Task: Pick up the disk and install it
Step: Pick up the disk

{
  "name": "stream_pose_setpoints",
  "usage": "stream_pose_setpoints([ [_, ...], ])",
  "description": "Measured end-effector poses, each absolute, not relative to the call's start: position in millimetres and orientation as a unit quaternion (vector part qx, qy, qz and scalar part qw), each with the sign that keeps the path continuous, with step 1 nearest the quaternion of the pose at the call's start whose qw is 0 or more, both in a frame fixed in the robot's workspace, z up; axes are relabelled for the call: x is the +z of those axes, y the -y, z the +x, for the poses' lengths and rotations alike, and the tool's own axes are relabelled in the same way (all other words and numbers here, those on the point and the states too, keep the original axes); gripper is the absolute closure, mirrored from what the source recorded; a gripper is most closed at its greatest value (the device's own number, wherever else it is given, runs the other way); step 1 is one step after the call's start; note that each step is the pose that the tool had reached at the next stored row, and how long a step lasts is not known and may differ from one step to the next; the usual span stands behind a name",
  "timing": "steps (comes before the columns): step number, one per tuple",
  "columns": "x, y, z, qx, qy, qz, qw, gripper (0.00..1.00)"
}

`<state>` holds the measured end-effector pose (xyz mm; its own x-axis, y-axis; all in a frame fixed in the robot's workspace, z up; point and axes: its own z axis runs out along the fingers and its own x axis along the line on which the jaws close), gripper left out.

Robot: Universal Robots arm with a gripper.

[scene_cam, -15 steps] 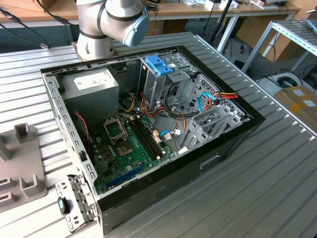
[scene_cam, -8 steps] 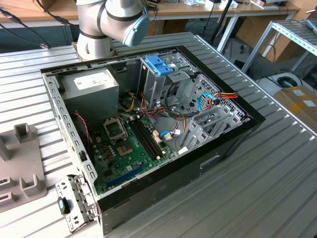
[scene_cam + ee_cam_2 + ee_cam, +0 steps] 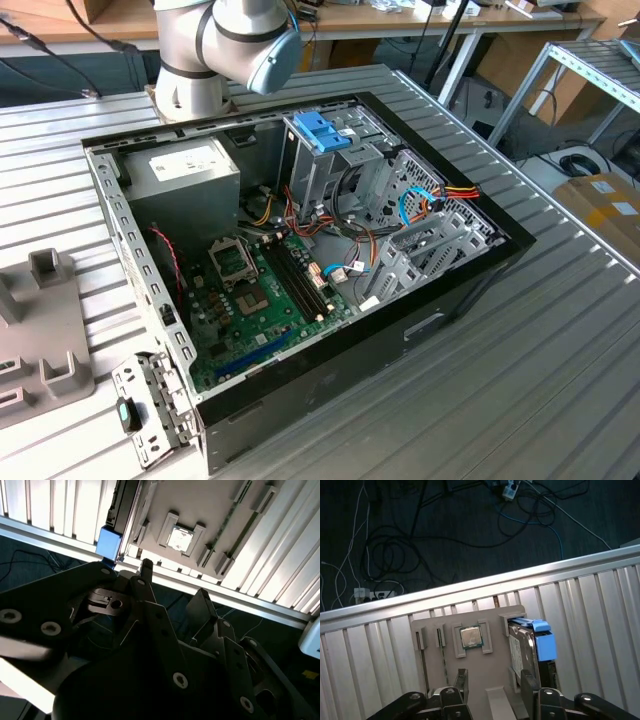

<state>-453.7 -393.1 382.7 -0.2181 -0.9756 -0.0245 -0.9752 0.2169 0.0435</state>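
Black gripper (image 3: pixel 494 680), fingers apart, hovers above a grey slotted holder tray (image 3: pixel 480 666). The rectangular silver-grey disk in its blue carrier (image 3: pixel 525 650) stands there on edge, apparently untouched.

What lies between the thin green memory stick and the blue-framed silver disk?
Between stick and disk: a square silver processor chip, in the first wrist view.

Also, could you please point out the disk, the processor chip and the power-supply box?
the disk (image 3: pixel 523 652): first wrist view, on its silver body.
the processor chip (image 3: pixel 471 637): first wrist view, on its metal lid.
the power-supply box (image 3: pixel 185 167): exterior view, on its white label.
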Motion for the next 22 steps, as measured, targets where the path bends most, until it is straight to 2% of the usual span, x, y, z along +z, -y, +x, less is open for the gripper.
stream_pose_setpoints([
  [22,368,376,-451,-0.025,0.780,0.625,0.004,0.46],
])
